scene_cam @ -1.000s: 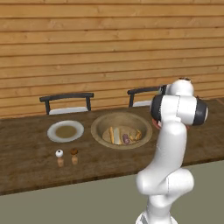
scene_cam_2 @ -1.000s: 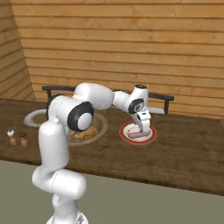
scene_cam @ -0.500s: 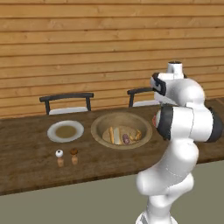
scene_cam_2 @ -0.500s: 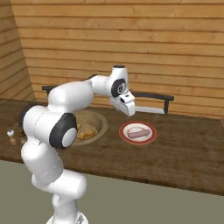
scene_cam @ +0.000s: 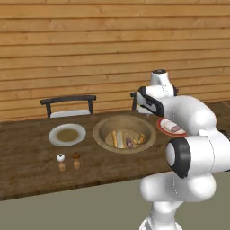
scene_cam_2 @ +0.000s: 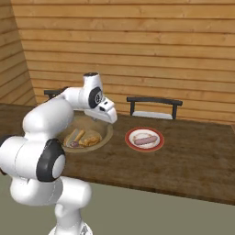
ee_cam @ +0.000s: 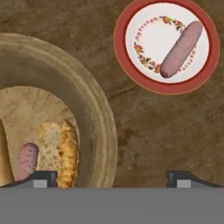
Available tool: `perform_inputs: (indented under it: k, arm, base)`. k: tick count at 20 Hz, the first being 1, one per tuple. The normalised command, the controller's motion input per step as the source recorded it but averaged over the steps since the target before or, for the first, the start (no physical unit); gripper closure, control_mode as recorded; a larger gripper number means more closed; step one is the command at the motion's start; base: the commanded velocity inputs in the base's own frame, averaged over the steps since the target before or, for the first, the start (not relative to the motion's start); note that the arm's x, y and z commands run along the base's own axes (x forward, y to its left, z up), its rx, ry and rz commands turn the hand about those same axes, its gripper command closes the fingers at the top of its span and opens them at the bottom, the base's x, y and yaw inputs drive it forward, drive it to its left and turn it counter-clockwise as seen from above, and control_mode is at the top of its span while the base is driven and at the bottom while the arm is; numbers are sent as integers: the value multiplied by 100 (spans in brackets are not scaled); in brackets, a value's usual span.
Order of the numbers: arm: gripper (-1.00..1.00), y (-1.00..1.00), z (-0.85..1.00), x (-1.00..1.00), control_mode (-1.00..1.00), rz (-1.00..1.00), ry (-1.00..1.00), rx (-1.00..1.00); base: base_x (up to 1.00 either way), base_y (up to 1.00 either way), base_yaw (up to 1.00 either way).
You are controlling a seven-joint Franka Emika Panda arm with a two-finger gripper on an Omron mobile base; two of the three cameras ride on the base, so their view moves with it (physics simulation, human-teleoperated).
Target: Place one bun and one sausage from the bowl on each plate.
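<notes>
The wooden bowl (scene_cam: 99,133) (ee_cam: 97,118) holds a pale bun (scene_cam: 115,139), a pink sausage (scene_cam: 129,143) (ee_cam: 27,160) and a crusty bread piece (ee_cam: 61,153). To its right, the red-rimmed plate (scene_cam_2: 130,139) (ee_cam: 120,43) carries one sausage (scene_cam_2: 145,139) (ee_cam: 181,48). Left of the bowl, the greyish plate with a tan centre (scene_cam: 55,134) is bare. My gripper (scene_cam_2: 109,114) (ee_cam: 113,178) hovers above the bowl's right rim, between bowl and red-rimmed plate. It is open, and its fingertips (ee_cam: 45,176) stand wide apart with nothing between them.
Two small shakers (scene_cam: 60,162) (scene_cam: 76,160) stand near the table's front edge, left of the bowl. Two dark chairs (scene_cam: 68,99) (scene_cam_2: 154,102) sit behind the table against the plank wall. My own arm hides part of the bowl in the right base view.
The arm has swung left from over the red-rimmed plate to the bowl's right rim. The sausage stays on that plate, and the jaws have spread wider.
</notes>
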Motion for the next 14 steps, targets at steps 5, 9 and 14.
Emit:
perform_inputs:
  k: [5,9,14]
  arm:
    - [-100,94,-45,27,-100,30,0,22]
    - [-100,27,-81,25,-100,11,14,18]
    - [-100,23,-11,-21,-100,-1,23,-9]
  base:
    - [0,0,0]
    - [0,0,0]
    - [0,0,0]
